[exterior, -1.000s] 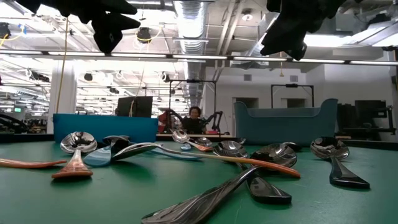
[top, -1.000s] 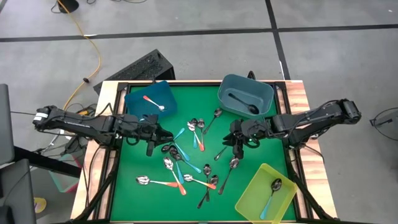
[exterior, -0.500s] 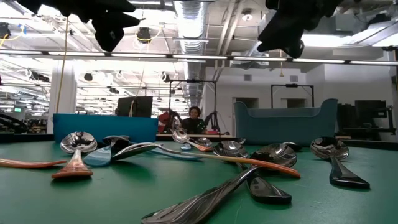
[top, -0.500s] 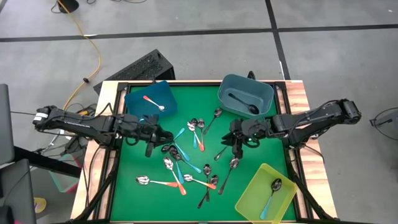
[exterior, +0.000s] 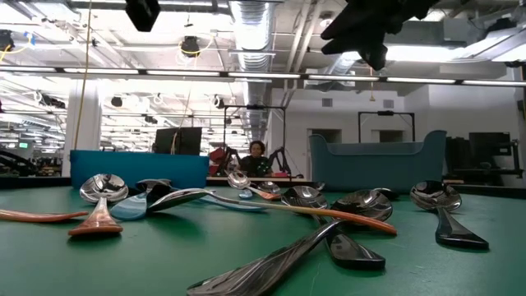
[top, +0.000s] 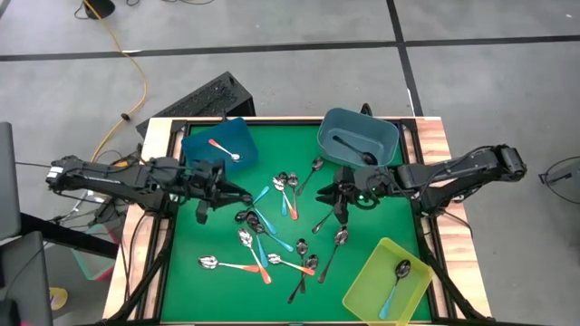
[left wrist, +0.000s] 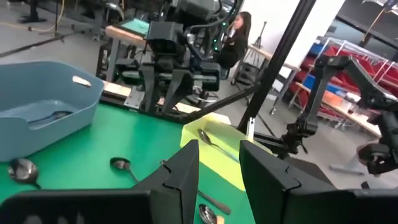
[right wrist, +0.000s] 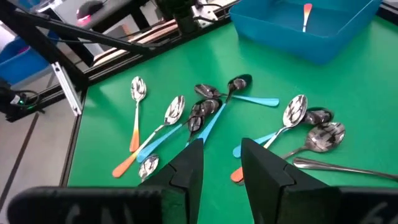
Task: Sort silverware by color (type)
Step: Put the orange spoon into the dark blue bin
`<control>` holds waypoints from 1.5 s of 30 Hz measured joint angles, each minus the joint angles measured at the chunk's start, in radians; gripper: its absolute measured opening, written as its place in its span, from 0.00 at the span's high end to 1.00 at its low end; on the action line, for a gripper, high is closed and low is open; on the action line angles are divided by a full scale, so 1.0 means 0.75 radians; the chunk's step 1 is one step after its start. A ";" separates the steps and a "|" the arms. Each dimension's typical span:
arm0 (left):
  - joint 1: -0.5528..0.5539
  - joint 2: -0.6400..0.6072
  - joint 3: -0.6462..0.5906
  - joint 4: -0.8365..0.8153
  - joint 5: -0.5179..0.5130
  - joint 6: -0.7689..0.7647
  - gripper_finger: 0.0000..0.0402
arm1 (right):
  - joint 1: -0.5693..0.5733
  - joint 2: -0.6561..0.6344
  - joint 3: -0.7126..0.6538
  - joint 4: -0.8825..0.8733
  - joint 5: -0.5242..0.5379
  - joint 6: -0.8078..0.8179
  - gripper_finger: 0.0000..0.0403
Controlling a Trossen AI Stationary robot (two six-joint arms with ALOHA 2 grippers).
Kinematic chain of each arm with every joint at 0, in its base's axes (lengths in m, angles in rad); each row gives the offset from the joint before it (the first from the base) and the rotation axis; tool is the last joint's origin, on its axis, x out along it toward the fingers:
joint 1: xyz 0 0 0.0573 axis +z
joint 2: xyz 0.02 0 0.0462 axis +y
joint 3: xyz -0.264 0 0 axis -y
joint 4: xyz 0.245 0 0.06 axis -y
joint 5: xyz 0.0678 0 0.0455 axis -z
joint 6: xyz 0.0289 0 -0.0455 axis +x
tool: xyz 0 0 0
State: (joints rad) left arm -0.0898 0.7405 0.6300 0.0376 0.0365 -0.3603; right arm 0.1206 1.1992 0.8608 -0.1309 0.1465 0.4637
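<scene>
Several spoons with orange, light blue or dark handles lie scattered on the green mat; they also show in the right wrist view. My left gripper hovers open over the mat's left part, high above the spoons, pointing roughly level toward the right edge. My right gripper hovers open over the mat's right part, slanting down toward the pile. Nothing lies between either pair of fingers.
A blue bin at the far left holds an orange-handled spoon. A grey-blue bin at the far right holds a dark spoon. A yellow-green bin at the near right holds a blue-handled spoon.
My left gripper has risen, drawn back a little toward the table's left edge and tipped up toward level. My right gripper has tipped upward somewhat while staying in place. The spoons have not moved.
</scene>
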 joint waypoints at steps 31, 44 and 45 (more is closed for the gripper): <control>-0.704 0.355 0.000 -0.446 0.001 0.144 0.70 | 0.092 0.000 -0.001 -0.129 0.334 -0.036 0.58; -0.726 0.614 -0.001 -0.449 -0.004 -0.051 0.70 | 0.090 0.000 -0.001 -0.129 0.335 -0.034 0.58; -0.729 0.626 -0.001 -0.450 0.001 -0.067 0.70 | 0.090 0.000 -0.001 -0.129 0.335 -0.029 0.58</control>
State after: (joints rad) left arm -0.6368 1.2100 0.6296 -0.2998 0.0370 -0.4103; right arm 0.1879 1.1992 0.8604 -0.2276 0.3979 0.4418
